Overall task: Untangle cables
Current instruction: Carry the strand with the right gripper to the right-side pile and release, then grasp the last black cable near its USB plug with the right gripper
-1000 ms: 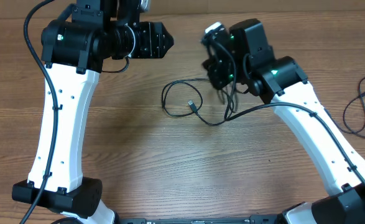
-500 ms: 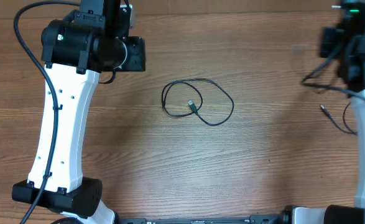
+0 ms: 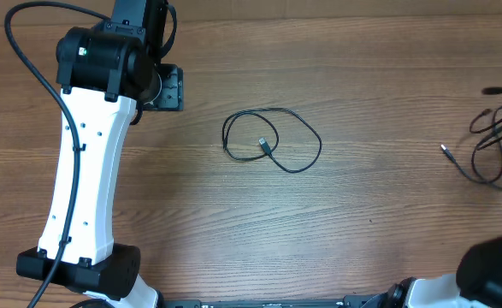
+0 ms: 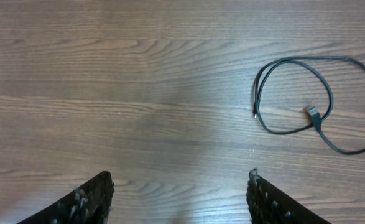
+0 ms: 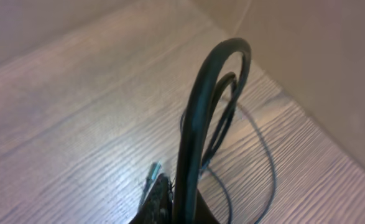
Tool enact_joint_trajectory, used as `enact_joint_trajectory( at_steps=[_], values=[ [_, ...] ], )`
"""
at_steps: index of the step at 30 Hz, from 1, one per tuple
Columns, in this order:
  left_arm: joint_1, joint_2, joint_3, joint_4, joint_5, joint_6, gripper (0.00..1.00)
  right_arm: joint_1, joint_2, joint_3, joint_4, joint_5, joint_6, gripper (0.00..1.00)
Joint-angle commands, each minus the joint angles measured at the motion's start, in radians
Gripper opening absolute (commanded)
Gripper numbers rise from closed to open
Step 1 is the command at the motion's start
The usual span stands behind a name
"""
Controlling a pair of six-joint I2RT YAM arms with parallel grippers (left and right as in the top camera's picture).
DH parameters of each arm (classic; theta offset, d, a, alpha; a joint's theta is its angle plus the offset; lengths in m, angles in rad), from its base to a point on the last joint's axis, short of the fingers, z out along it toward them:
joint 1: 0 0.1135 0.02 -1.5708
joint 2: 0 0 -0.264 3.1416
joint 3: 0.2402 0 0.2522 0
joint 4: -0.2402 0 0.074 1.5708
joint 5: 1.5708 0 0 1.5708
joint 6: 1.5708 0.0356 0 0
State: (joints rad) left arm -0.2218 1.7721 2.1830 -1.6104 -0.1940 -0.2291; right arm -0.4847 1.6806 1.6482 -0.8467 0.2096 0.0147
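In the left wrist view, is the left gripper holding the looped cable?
No, the left gripper stands open over the bare table, and the looped cable lies apart from it.

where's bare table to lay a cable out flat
Widest bare wood: between the centre cable loop and the right-edge cable, plus everything nearer the robot's side. Also between the left arm and the loop. Crowded at far right.
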Motion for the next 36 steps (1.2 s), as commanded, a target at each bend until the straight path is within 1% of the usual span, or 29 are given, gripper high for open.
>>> enact_joint_trajectory(
  at_steps=[1, 6, 7, 8, 9, 10, 11, 12, 13, 14, 17, 19, 21, 25, 28, 32, 33, 34, 36],
  values=[
    [0.001, 0.006, -0.002, -0.014, -0.018, 0.011, 0.68, -0.01, 0.06, -0.004, 0.007, -0.023, 0.03, 0.04],
    [0.001, 0.006, -0.002, -0.016, -0.015, 0.011, 0.68, -0.01, 0.114, -0.004, 0.006, 0.034, 0.048, 0.04],
    [0.001, 0.006, -0.002, -0.016, -0.015, 0.011, 0.68, -0.01, 0.117, -0.004, 0.005, 0.053, 0.066, 0.08],
    [0.001, 0.006, -0.002, -0.016, -0.015, 0.011, 0.68, -0.011, 0.118, -0.004, 0.005, 0.072, 0.085, 0.19],
    [0.001, 0.006, -0.002, -0.015, -0.015, 0.011, 0.69, -0.011, 0.118, -0.004, 0.007, 0.089, 0.099, 0.38],
    [0.001, 0.006, -0.002, -0.013, -0.015, 0.011, 0.7, -0.011, 0.118, -0.004, 0.013, 0.097, 0.106, 0.53],
    [0.001, 0.006, -0.002, -0.011, -0.015, 0.011, 0.7, -0.011, 0.118, -0.004, 0.02, 0.095, 0.115, 0.72],
    [0.001, 0.006, -0.002, -0.01, -0.015, 0.011, 0.71, -0.01, 0.118, -0.004, 0.026, 0.074, 0.116, 0.86],
    [0.001, 0.006, -0.002, -0.008, -0.016, 0.012, 0.72, -0.01, 0.118, -0.004, 0.031, 0.031, 0.116, 0.94],
    [0.001, 0.006, -0.002, -0.007, -0.016, 0.012, 0.72, -0.01, 0.117, -0.004, 0.033, -0.023, 0.115, 0.99],
    [0.001, 0.006, -0.002, 0.0, -0.016, 0.011, 0.72, -0.01, 0.117, -0.004, 0.032, -0.229, 0.108, 1.0],
    [0.001, 0.006, -0.002, 0.005, -0.016, 0.011, 0.72, 0.0, 0.117, -0.004, 0.025, -0.364, 0.077, 0.96],
    [0.001, 0.006, -0.002, 0.008, -0.016, -0.011, 0.72, 0.019, 0.115, -0.003, 0.002, -0.449, 0.058, 0.93],
    [0.001, 0.006, -0.002, 0.01, -0.016, -0.07, 0.78, 0.079, 0.1, -0.003, -0.082, -0.481, 0.019, 0.93],
    [0.006, 0.006, -0.005, 0.001, -0.017, -0.113, 0.83, 0.144, 0.071, -0.003, -0.145, -0.481, -0.021, 0.96],
    [0.031, 0.006, -0.021, -0.081, -0.019, -0.164, 0.88, 0.246, 0.024, -0.003, -0.224, -0.484, -0.072, 1.0],
    [0.038, 0.006, -0.038, -0.079, -0.001, -0.146, 0.96, 0.278, 0.016, -0.003, -0.246, -0.483, -0.078, 1.0],
    [0.043, 0.0, -0.06, -0.08, 0.033, -0.128, 1.0, 0.306, 0.012, -0.003, -0.264, -0.484, -0.085, 1.0],
    [0.05, -0.001, -0.104, -0.08, 0.079, -0.111, 1.0, 0.367, 0.012, -0.003, -0.304, -0.484, -0.098, 1.0]
  ],
)
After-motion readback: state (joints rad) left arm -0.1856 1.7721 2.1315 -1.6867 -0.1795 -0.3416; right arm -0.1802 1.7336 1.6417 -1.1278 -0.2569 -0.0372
